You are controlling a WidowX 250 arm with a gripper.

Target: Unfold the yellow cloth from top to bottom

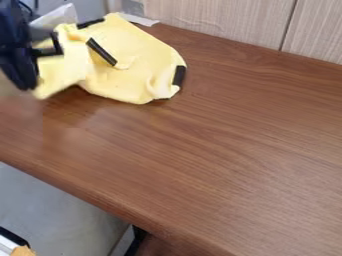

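On brown tabletop (207, 145), see yellow cloth (137, 62) bunched beside claw (45, 54), w/ nearest flap (69, 72) prob. raised for pulling open, but can't tell grip state.

An indoor room is shown, perhaps an office or a lab, though which of the two cannot be told. It is suggested by a brown wood-grain tabletop (227, 145) across the middle, pale wood-grain panelling (220, 20) along the upper right, and a plain grey floor (53, 205) at the lower left.
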